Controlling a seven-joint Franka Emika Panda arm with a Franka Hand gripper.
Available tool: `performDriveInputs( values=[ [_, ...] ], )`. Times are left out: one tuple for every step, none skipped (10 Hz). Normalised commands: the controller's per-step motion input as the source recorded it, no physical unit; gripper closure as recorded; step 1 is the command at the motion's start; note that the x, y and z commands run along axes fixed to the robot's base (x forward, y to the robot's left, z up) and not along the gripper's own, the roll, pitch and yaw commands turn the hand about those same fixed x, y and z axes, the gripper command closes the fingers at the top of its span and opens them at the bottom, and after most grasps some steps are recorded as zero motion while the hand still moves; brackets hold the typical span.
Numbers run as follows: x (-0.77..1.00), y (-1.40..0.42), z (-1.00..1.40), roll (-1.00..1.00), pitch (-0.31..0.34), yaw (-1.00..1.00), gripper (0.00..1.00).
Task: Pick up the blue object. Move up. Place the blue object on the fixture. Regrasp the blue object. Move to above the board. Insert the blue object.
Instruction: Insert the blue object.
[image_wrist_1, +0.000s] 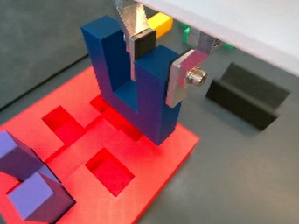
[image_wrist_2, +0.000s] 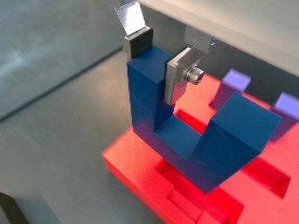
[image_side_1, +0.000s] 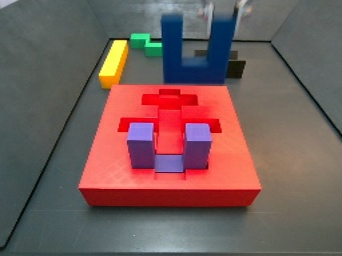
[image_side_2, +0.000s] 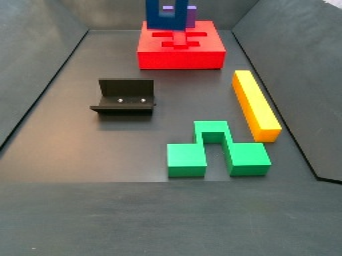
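Gripper (image_wrist_1: 163, 54) clamped on one prong of the blue object (image_wrist_1: 128, 83), silver finger (image_wrist_1: 181, 79) flat against the prong's outer face, dark pad of the opposite finger (image_wrist_1: 145, 41) pressed on the inner face inside the notch. Same grip seen in both wrist views, with gripper (image_wrist_2: 159, 59) astride the nearer prong in one and the farther prong in the other, and blue object (image_wrist_2: 193, 131) hanging prongs up, closed base down.

Held over the far end of the board (image_wrist_1: 117, 144), base low above the red surface and just over the cross-shaped recess; contact with the board not clear from any view. In a side view, blue object (image_side_1: 195, 48) upright at 12 o'clock of the board (image_side_1: 167, 170), with the gripper (image_side_1: 225, 14) blurred on its right-hand prong.

Purple U-shaped block (image_side_1: 167, 145) seated prongs up in the board's near recess, well apart from the blue object. Same purple block (image_wrist_1: 26, 184) visible in a wrist view at the board's other end.

Fixture (image_side_2: 124, 98) standing on the dark floor off the board, toward 7 o'clock of it in a side view. Yellow bar (image_side_2: 255, 103) lying at about 4 o'clock of the board (image_side_2: 181, 48), green notched block (image_side_2: 214, 150) in front of it, nearest the camera. Blue object (image_side_2: 166, 14) at the top of that view, above the board.
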Motion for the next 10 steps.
performDriveInputs(
  values=[
    [-0.4,0.0,-0.68,0.16,-0.24,0.34,1.0],
    [-0.36,0.0,-0.24,0.2,-0.23,0.6,1.0],
    [-0.31,0.0,-0.12,0.22,-0.204,0.55,1.0],
    [-0.34,0.0,-0.08,0.21,-0.186,0.48,1.0],
    [-0.4,-0.01,0.0,0.15,-0.154,0.26,1.0],
    [-0.31,-0.01,0.0,0.11,-0.08,0.04,1.0],
    [-0.04,-0.02,0.0,0.17,0.0,-0.03,1.0],
    [0.0,-0.07,-0.07,0.16,0.019,-0.29,1.0],
    [0.0,-0.08,-0.05,0.1,0.014,-0.38,1.0],
    [0.0,-0.06,-0.01,0.09,0.016,-0.38,1.0]
  ],
)
